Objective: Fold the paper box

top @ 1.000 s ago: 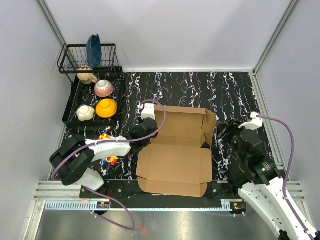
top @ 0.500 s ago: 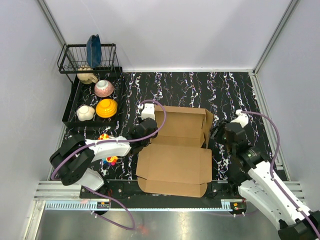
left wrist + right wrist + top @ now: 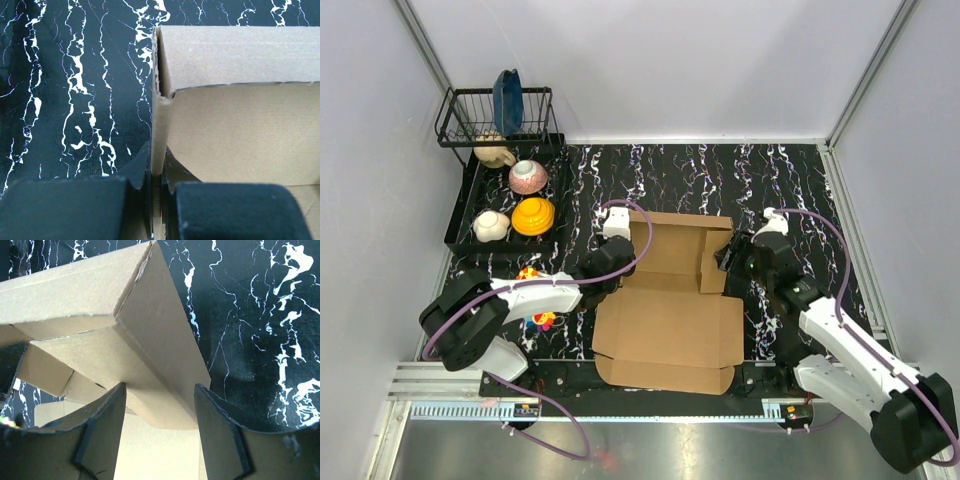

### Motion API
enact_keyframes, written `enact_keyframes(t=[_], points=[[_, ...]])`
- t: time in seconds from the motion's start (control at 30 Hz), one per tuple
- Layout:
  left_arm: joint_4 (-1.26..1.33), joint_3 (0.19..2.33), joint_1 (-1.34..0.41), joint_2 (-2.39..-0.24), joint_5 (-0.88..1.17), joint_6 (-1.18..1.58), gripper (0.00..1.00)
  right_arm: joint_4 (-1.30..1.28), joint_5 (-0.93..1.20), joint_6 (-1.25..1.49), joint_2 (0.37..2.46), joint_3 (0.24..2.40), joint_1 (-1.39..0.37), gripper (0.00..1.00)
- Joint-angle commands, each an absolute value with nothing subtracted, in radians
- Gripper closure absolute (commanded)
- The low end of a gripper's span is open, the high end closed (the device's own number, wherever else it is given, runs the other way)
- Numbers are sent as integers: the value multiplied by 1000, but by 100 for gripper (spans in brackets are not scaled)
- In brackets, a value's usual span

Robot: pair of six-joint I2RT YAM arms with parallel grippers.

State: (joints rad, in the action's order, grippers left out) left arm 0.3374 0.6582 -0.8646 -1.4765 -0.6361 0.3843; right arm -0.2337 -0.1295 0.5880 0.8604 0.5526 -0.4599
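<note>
box place: one paper box (image 3: 670, 325) mid counter (image 3: 780, 180), between the arms, near end at the counter's near edge
box axis: long axis runs near to far; flat panel toward the arm bases, standing walls at the far end, inside facing up
box look: plain brown corrugated, die-cut flaps, creases
left gripper (image 3: 156, 190): closed on the box's upright left wall
right gripper (image 3: 160, 390): jaws apart, tilted right flap between them, not pinched
far left: one black tray (image 3: 460, 215), one orange bowl (image 3: 533, 215), one pink bowl (image 3: 528, 176)
</note>
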Motion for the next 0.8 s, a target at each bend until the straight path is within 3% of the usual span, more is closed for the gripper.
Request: enact_keyframes(t=[0.0, 0.1, 0.2, 0.6, 0.7, 0.73, 0.77], points=[[319, 644, -864, -1476, -592, 368, 100, -118, -123, 560, 931, 554, -465, 35], [330, 643, -862, -1474, -583, 361, 100, -84, -149, 551, 985, 558, -465, 36], [341, 638, -864, -1477, -581, 359, 100, -57, -181, 542, 1020, 558, -465, 44], [334, 638, -871, -1468, -566, 371, 100, -25, -290, 522, 1066, 531, -465, 91], [333, 640, -873, -1468, -568, 371, 100, -26, -323, 531, 1081, 531, -465, 95], [333, 641, -874, -1467, -566, 371, 100, -26, -333, 532, 1088, 532, -465, 94], [333, 641, -876, -1468, -565, 371, 100, -26, -337, 526, 1095, 540, -465, 85]])
